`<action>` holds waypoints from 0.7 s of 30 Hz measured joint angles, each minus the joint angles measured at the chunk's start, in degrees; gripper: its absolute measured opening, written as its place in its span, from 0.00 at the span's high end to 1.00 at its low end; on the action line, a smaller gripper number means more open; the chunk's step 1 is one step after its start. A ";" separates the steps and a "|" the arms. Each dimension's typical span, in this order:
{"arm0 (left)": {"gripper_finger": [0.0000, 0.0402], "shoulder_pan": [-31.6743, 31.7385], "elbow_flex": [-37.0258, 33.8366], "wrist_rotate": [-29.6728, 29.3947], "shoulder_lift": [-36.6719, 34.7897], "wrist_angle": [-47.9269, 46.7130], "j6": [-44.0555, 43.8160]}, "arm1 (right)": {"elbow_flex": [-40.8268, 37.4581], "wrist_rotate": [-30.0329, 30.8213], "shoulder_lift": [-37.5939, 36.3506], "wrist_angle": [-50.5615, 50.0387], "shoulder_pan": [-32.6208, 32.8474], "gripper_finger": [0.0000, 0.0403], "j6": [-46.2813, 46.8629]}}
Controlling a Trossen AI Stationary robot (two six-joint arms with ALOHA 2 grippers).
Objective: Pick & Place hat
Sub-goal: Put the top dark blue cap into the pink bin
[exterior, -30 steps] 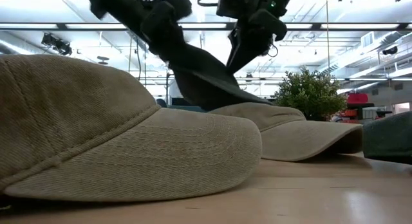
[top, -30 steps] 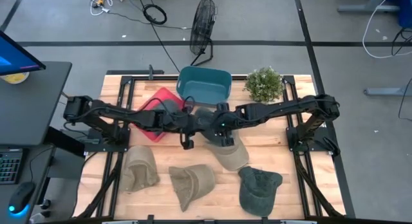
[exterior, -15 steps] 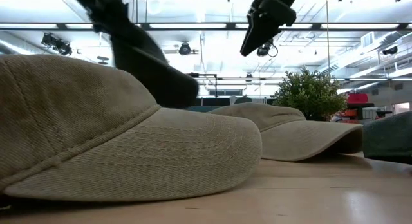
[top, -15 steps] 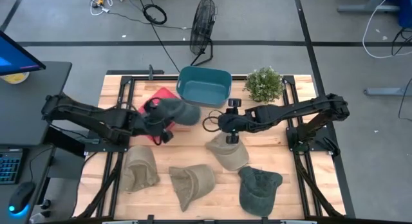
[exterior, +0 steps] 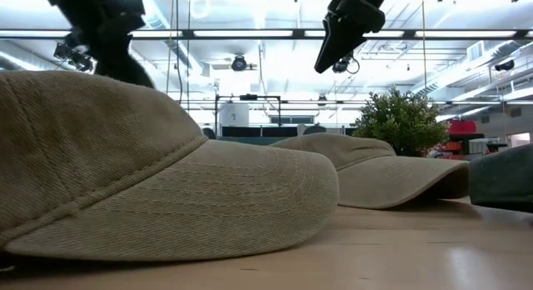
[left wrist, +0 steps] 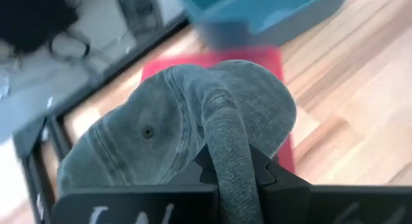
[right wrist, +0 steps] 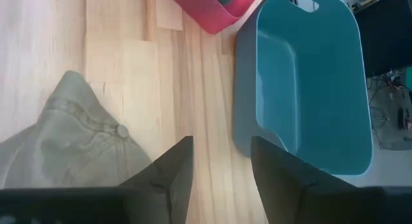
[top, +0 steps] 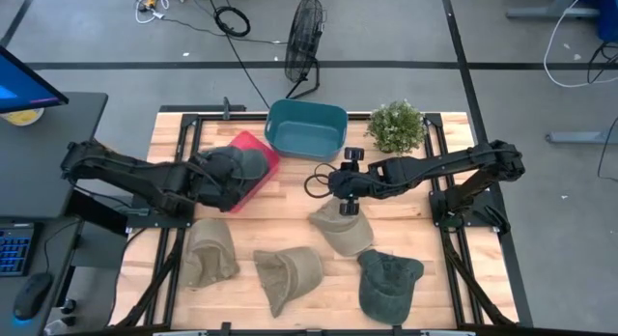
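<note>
A dark grey-green hat [top: 243, 163] hangs in my left gripper [left wrist: 233, 170], which is shut on it over the red bin [top: 266, 165] at the table's far left. The left wrist view shows the hat's crown [left wrist: 161, 134] spread above the red bin [left wrist: 257, 56]. My right gripper [top: 338, 183] is open and holds nothing; it hovers mid-table above a tan hat [top: 344, 232] and near the teal bin [top: 276, 133]. Its fingers [right wrist: 172, 176] stand apart over bare wood beside that tan hat [right wrist: 64, 143]. My left gripper pinches a bunched fold of the dark hat's cloth [left wrist: 226, 143] between its two fingers [left wrist: 205, 171]. The fold runs back between the fingers. The hat is lifted clear, its crown spread beyond the fingertips above the red bin.
Two more tan hats [top: 210, 251] [top: 288, 273] and a dark green hat [top: 388, 283] lie along the near edge. A potted plant [top: 396, 126] stands at the far right. In the low view a tan hat [exterior: 150, 173] fills the foreground.
My left gripper has carried the dark hat from mid-table toward the table's left, ending over the red bin. My right gripper, which met the hat a second ago, has come away from it, drawn slightly right, and has stayed still since.
</note>
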 joint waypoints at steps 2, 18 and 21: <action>0.94 0.00 -0.85 1.20 0.67 -0.10 -3.61 | 0.00 0.00 0.01 0.04 0.00 0.60 0.00; 0.73 1.90 -12.58 3.61 8.08 18.59 -8.42 | 0.00 -0.15 0.04 0.50 0.00 0.60 -0.18; 0.64 1.52 -11.74 7.11 8.29 18.68 -9.21 | 0.00 -0.15 0.04 0.57 0.00 0.60 -0.23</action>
